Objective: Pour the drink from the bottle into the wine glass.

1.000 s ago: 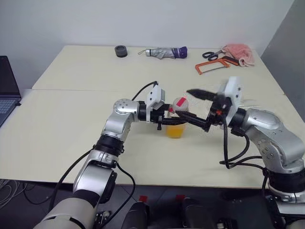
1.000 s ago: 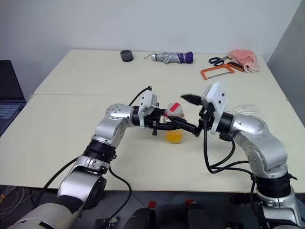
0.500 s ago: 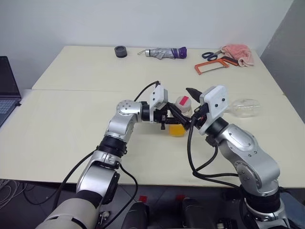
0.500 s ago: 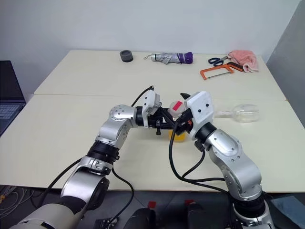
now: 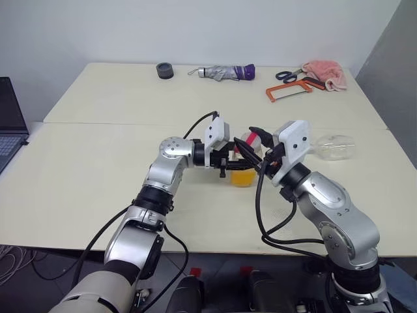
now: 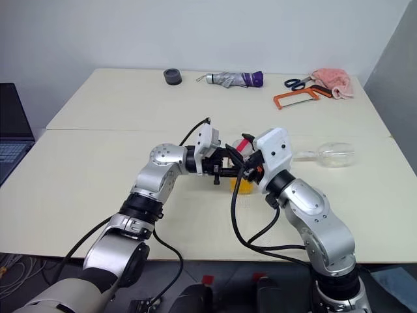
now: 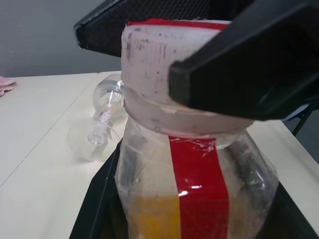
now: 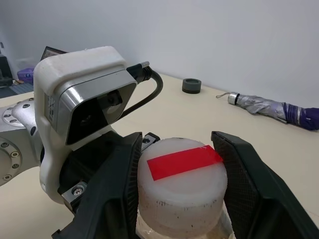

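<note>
Standing upright on the near half of the cream table (image 5: 98, 163), the bottle (image 5: 244, 164), clamped around its body by the left gripper (image 5: 229, 163), whose black fingers press both flanks of the clear plastic where the red label strip (image 7: 199, 184) runs down the front. Filling only the bottom part of the bottle, the drink (image 5: 242, 177), orange-yellow and translucent. Up top, the cap (image 8: 182, 186), whitish with a strip of red tape across it, and not red all over. Bracketing that cap from either side, the right gripper (image 5: 255, 145), with one finger (image 8: 117, 199) hard against the cap's side and the other (image 8: 244, 184) close alongside, contact on that side not certain; jaws narrowed about the cap, a firm pinch on it impossible to confirm. Lying on its side to the right of the bottle, well apart from it, the wine glass (image 5: 333, 147), bowl pointing right and stem pointing back toward the arms, resting on the table with nothing in it. Along the far edge of the table: a dark roll of tape (image 5: 165, 70), a folded grey and purple umbrella (image 5: 227, 72), an orange-framed hacksaw (image 5: 290, 90), a pair of scissors (image 5: 288, 75) and a crumpled pink cloth (image 5: 326, 72). At the left border, off the table, the corner of an open laptop (image 5: 10, 124).
</note>
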Controlling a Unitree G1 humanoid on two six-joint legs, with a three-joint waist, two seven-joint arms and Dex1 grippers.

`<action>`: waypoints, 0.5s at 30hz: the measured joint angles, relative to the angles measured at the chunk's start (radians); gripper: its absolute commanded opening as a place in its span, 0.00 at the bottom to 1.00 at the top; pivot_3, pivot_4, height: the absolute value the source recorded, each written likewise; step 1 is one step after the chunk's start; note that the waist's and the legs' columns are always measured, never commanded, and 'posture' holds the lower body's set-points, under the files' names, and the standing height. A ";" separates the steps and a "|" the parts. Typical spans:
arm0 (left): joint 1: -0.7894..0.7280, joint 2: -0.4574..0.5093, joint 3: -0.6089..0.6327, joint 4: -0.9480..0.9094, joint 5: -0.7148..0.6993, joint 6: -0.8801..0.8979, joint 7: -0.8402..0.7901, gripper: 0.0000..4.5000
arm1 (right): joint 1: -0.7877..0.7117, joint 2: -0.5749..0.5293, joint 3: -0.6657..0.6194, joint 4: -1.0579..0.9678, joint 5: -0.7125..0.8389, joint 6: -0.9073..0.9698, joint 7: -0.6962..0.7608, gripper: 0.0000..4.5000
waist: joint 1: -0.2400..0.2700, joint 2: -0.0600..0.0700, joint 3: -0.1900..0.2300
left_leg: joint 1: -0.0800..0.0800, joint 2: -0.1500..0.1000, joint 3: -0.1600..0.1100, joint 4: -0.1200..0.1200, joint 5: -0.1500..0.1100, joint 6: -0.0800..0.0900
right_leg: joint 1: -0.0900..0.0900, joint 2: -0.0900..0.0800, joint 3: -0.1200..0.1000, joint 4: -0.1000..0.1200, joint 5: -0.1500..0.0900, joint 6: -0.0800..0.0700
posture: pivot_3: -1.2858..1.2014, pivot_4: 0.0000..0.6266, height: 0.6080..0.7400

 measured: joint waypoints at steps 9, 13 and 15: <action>-0.001 0.014 -0.015 -0.014 -0.006 0.002 -0.071 0.39 | -0.188 -0.299 -0.043 0.225 0.165 -0.076 0.480 0.42 | 0.000 0.000 0.000 | 0.000 0.000 0.002 0.001 -0.001 0.002 | 0.001 0.003 -0.002 -0.001 0.000 0.000 | 0.52 0.24 1.00; -0.001 0.012 -0.020 -0.014 -0.006 0.008 -0.076 0.39 | -0.206 -0.320 -0.046 0.254 0.198 -0.063 0.523 0.42 | 0.000 0.000 0.000 | 0.000 0.001 0.001 0.001 -0.001 0.002 | 0.001 0.002 -0.001 0.000 0.000 0.000 | 0.52 0.24 1.00; 0.000 0.012 -0.027 -0.019 -0.006 0.013 -0.076 0.39 | -0.188 -0.316 -0.055 0.245 0.201 -0.065 0.514 0.50 | 0.001 0.000 0.000 | -0.001 0.001 0.001 0.002 -0.001 0.002 | 0.001 0.001 -0.001 0.000 0.000 0.000 | 0.52 0.24 1.00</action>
